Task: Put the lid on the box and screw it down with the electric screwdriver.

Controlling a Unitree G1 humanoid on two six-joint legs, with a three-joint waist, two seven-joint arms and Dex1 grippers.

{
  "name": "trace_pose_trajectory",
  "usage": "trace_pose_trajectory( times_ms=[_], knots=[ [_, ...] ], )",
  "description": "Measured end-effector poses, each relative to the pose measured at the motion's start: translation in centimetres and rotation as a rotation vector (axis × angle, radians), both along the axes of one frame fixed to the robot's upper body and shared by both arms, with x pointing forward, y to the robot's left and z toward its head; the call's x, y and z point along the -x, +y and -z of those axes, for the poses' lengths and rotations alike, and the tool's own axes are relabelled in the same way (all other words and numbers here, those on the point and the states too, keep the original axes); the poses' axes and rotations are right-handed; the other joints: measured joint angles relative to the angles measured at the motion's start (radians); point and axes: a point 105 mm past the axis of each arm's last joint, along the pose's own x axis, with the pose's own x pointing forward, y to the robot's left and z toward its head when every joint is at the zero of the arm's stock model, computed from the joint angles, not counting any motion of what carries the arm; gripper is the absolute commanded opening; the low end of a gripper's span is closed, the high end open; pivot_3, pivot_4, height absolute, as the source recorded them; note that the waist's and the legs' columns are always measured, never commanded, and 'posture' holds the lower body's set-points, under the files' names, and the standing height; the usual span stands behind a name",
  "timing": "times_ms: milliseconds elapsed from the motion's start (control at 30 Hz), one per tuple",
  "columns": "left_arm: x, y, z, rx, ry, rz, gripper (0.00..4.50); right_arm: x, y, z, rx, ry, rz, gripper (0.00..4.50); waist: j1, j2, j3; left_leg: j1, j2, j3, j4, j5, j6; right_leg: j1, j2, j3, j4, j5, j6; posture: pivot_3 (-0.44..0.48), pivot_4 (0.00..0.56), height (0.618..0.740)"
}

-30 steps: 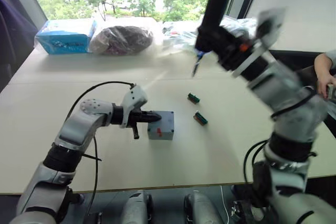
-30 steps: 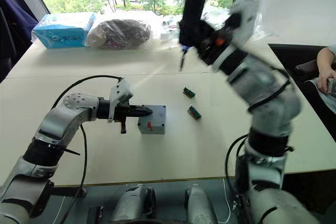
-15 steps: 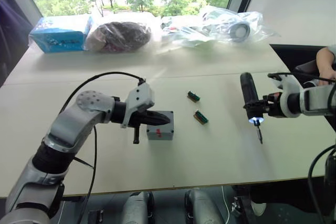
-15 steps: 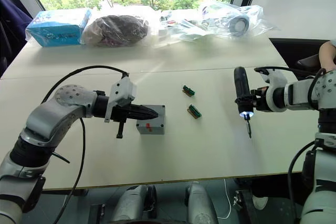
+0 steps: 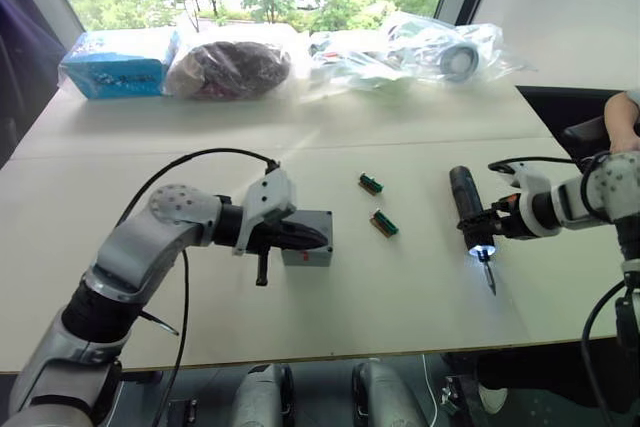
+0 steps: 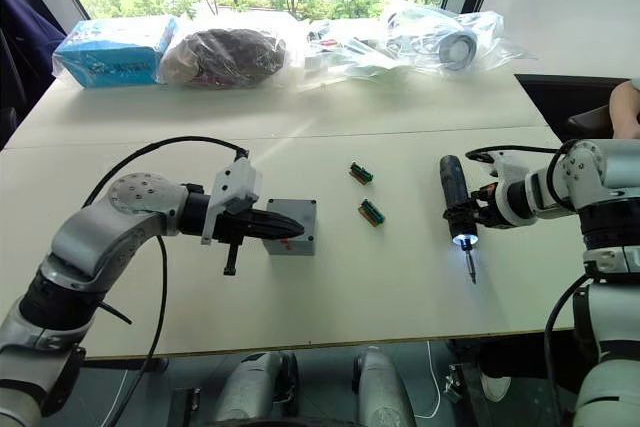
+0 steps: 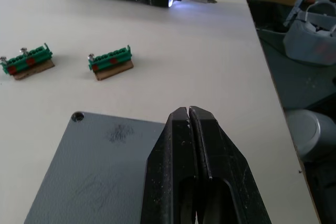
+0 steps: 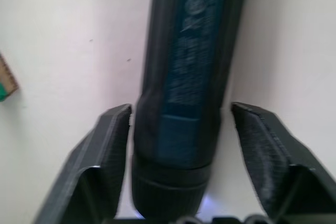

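Observation:
The grey box stands mid-table with a red mark on its near side. The lid lies flat on top of it, and one corner screw hole shows. My left gripper is shut, and its black fingers reach over the lid's top with nothing between them. To the right, the electric screwdriver lies on the table with its tip lit and its bit pointing toward the near edge. My right gripper is open, with one finger on each side of the screwdriver's body.
Two small green parts lie between the box and the screwdriver. A blue packet, a dark bagged bundle and clear plastic bags line the far edge. A person's hand is at the right edge.
My right arm swung down from high over the table and brought the screwdriver to the table on the right. Its fingers now stand apart from it. The left gripper stayed at the box.

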Motion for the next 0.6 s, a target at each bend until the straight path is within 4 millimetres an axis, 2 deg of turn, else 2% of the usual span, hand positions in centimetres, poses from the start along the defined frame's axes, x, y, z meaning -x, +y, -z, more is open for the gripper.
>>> trace_pose_trajectory(
  times_ms=[167,267,333,433,500,600],
  knots=[
    [-0.4,1.0,0.2,-0.018,0.010,-0.039,0.00,-0.2,0.5,-0.1,0.007,-0.016,-0.026,4.46,0.000,0.000,0.000,0.000,0.000,0.000,0.000,0.000,0.000,0.000,0.000,0.000,0.000,0.000,0.000,0.000,0.150,0.740],
    [-1.5,2.3,-0.5,-0.007,0.001,-0.104,0.00,-0.8,0.5,-0.6,0.020,-0.072,-0.040,4.46,0.000,0.000,0.000,0.000,0.000,0.000,0.000,0.000,0.000,0.000,0.000,0.000,0.000,0.000,0.000,0.000,0.150,0.740],
    [-2.4,3.5,-1.1,0.010,-0.007,-0.170,0.00,-1.4,0.7,-1.7,0.037,-0.153,-0.068,4.46,0.000,0.000,0.000,0.000,0.000,0.000,0.000,0.000,0.000,-0.001,0.000,0.000,0.001,0.000,0.000,0.000,0.150,0.740],
    [-3.6,5.1,-2.0,0.045,-0.009,-0.258,0.00,-1.9,2.1,-5.0,0.083,-0.374,-0.189,4.46,0.001,0.000,0.000,0.000,0.001,0.000,0.000,0.000,0.000,-0.001,0.000,-0.001,0.002,0.000,0.001,0.000,0.150,0.740],
    [-4.0,5.9,-2.0,0.036,0.001,-0.291,0.00,-1.6,3.7,-6.9,0.083,-0.487,-0.287,4.46,0.000,0.000,0.000,0.000,0.001,0.000,0.000,0.000,0.000,0.000,0.000,-0.001,0.002,0.000,0.001,0.000,0.150,0.740],
    [-4.0,6.4,-1.6,0.026,0.022,-0.298,0.00,-0.7,5.8,-7.8,0.028,-0.560,-0.376,4.46,0.001,-0.001,0.000,0.000,0.002,0.000,0.000,0.000,0.000,0.000,0.000,-0.002,0.002,0.000,0.001,0.000,0.150,0.740]
  ],
)
